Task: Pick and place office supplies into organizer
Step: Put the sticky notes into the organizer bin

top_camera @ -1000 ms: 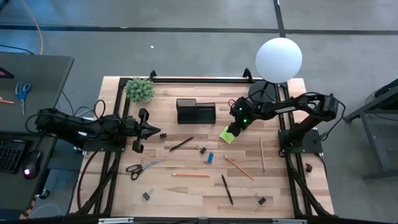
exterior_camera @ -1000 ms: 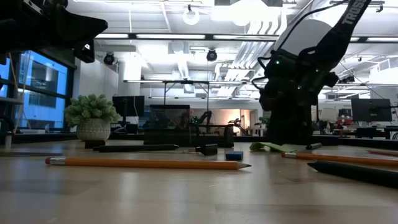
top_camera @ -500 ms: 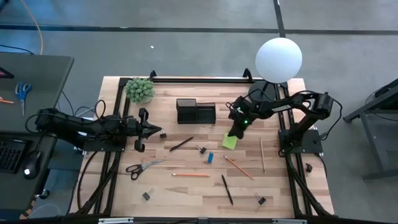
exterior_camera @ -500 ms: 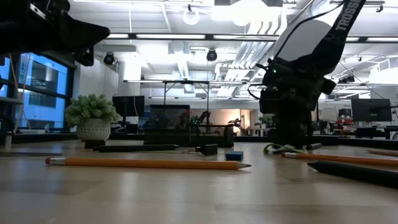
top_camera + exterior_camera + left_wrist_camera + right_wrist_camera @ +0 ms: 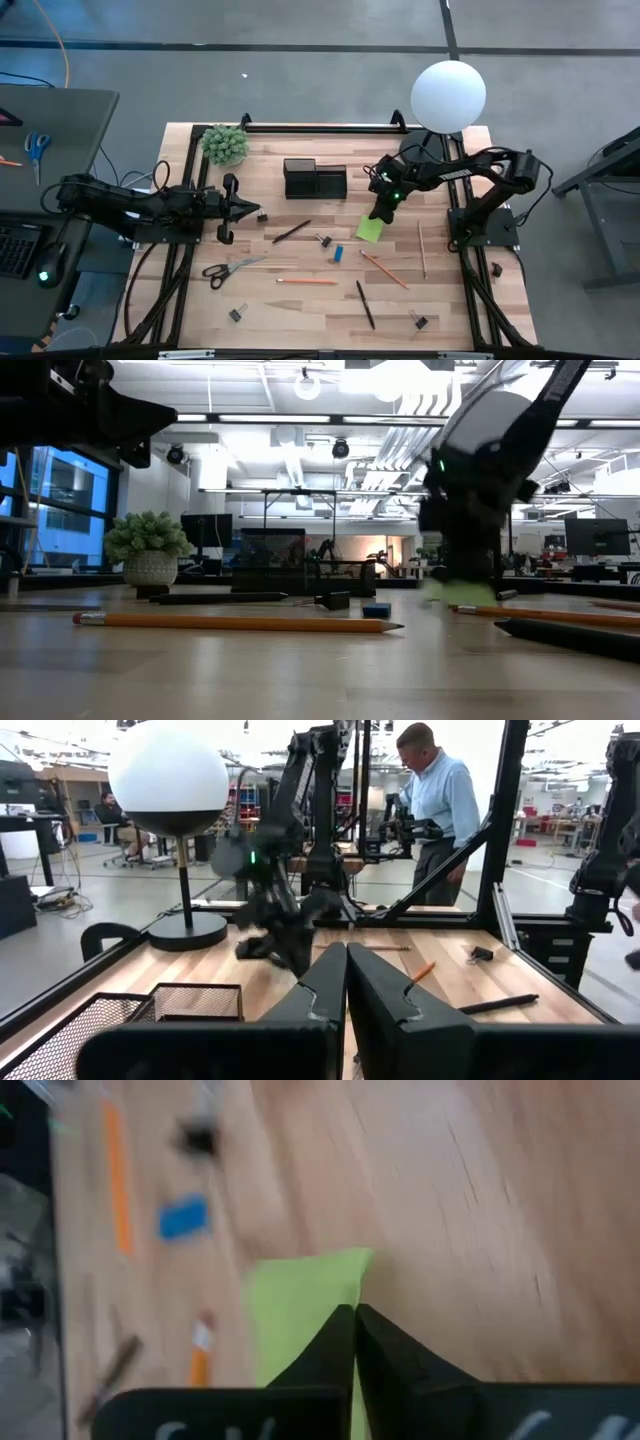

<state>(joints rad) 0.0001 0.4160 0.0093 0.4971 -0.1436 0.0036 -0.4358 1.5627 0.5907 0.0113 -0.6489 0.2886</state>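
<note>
Since the earlier frame, the right gripper (image 5: pixel 376 217) has barely shifted, fingers clenched apparently on the sticky-note pad (image 5: pixel 368 229) right of the organizer (image 5: pixel 314 179). Left gripper (image 5: pixel 252 211) waits left of it, fingers closed.

On the table (image 5: pixel 300 320), the organizer (image 5: pixel 314 179) stands at the far middle, with the plant (image 5: pixel 225 144) to its left and the lamp (image 5: pixel 448 95) to its right. The sticky-note pad (image 5: pixel 369 229) lies right of the organizer, nearer the front. The scissors (image 5: pixel 232 268) lie at the front left, and the pencil (image 5: pixel 307 282) just right of them.

Five binder clips (image 5: pixel 324 241), one scissors (image 5: pixel 232 268), one sticky-note pad (image 5: pixel 367 230).
</note>
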